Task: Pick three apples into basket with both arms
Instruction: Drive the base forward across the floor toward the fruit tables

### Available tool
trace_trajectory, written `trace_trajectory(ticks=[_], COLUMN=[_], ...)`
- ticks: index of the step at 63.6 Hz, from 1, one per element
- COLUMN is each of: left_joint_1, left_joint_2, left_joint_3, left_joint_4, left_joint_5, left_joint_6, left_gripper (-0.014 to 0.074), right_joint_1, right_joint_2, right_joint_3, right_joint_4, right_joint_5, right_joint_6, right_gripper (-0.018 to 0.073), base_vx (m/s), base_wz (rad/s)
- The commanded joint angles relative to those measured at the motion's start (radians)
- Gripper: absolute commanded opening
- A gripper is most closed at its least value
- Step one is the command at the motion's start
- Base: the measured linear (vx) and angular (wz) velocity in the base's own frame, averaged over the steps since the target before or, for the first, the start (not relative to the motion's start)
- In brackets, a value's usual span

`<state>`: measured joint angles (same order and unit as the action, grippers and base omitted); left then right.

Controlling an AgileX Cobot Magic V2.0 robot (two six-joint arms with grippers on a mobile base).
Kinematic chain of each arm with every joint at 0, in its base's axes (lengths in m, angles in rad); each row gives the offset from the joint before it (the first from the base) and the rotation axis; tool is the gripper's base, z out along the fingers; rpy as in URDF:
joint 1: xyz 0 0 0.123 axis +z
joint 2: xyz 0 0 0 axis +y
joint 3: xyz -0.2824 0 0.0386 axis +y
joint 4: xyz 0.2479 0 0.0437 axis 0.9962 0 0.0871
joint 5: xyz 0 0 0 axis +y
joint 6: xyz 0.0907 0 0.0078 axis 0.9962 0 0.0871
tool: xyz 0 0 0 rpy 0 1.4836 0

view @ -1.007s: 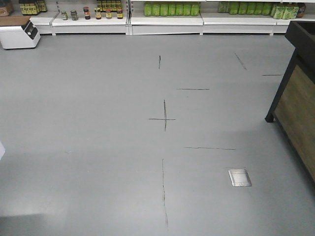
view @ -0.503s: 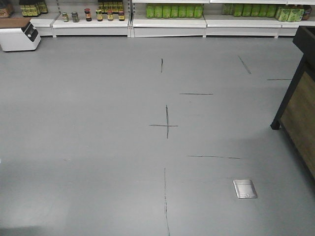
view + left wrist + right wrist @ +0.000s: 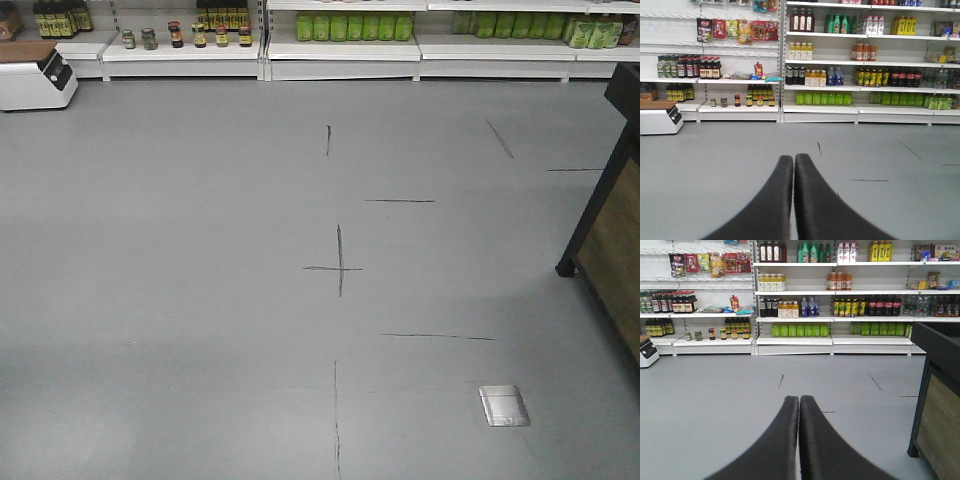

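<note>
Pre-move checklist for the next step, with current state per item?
1. Left gripper empty, fingers together: ok.
2. Right gripper empty, fingers together: ok.
3. Apples in sight: not ok, none in any view.
4. Basket in sight: not ok, none in any view.
5. Floor ahead free of obstacles: ok, only drawn marks and a metal plate set in it.
6. Clearance to the dark stand on the right: cannot tell, the frame edge cuts it off.
</note>
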<state>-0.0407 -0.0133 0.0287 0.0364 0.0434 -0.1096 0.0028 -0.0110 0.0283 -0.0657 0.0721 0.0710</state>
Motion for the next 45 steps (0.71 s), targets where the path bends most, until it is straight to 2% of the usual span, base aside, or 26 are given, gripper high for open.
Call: trace_trajectory(ticks=[1, 45], left_joint_1=[0.0, 0.0], left_joint_2=[0.007, 0.007], left_joint_3=[0.019, 0.019], left_joint_4=[-0.001, -0.001], left_joint_5=[-0.075, -0.075], left_joint_6=[-0.007, -0.007], left_gripper=[-0.0006, -0.0006], right_joint_1=[-0.001, -0.001], right_joint_2=[0.002, 0.002], right_joint_3=[0.014, 0.014], right_joint_4=[-0.009, -0.009], right_joint_5=[-0.072, -0.072], right_joint_6=[-0.003, -0.003], right_gripper=[-0.0009, -0.0009], base_vx=[0.13, 0.09], base_wz=[-0.03, -0.18])
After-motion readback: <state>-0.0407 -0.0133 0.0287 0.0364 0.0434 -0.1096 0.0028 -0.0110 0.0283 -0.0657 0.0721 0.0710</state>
